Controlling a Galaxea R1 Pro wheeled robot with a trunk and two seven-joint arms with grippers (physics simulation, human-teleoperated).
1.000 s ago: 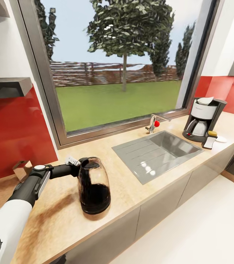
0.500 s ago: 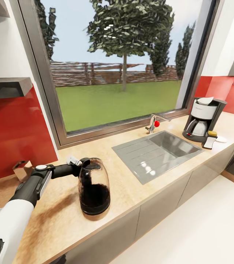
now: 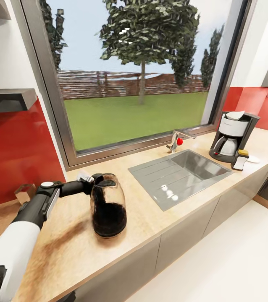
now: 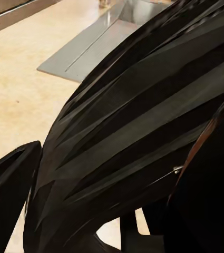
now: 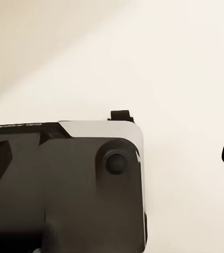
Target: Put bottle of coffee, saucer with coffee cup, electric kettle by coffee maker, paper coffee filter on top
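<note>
Spanning the frame, the kitchen countertop [image 3: 159,218] carries the coffee maker [image 3: 233,136] at its far right, well apart from the electric kettle [image 3: 108,205]. The left gripper [image 3: 93,181] is clenched at the kettle's top rear, kettle lifted or tilting. Risk: the heavy glass body may swing or slip during the long carry past the sink [image 3: 180,172].
</note>
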